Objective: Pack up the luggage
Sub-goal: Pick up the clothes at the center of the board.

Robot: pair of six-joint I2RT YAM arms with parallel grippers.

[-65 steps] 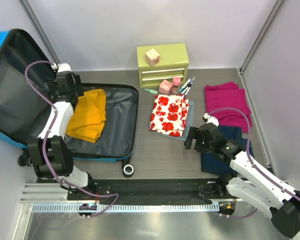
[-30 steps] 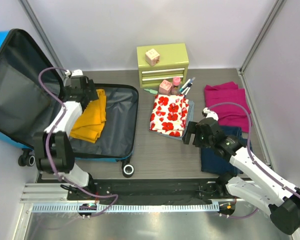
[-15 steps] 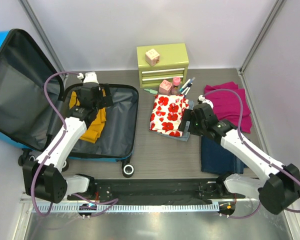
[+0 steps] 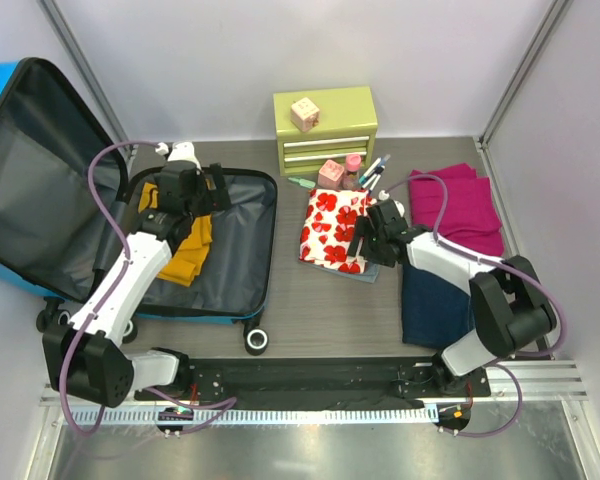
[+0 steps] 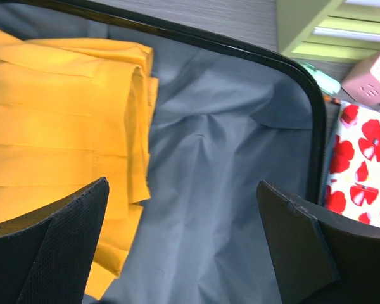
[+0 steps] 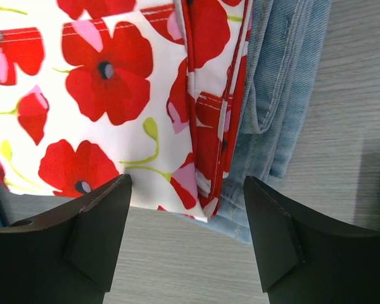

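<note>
Left gripper point(image 5: 182, 190) hangs wide open and empty over the luggage point(image 4: 238, 250), which lies open at the left of the table point(image 4: 310, 300) with its lid propped up. Its grey lining holds a folded yellow garment point(image 5: 50, 126), partly covered by the arm in the top view. Right gripper point(image 6: 187, 187), jaws apart and gripping nothing, straddles the near corner of a poppy-print cloth point(image 6: 101, 82) that hides most of the pale denim point(image 6: 278, 76) beneath; bare tabletop lies between that stack and the luggage's rim.

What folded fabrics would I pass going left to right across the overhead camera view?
Yellow folded cloth in the luggage → red poppy-print fabric → magenta folded garment.
</note>
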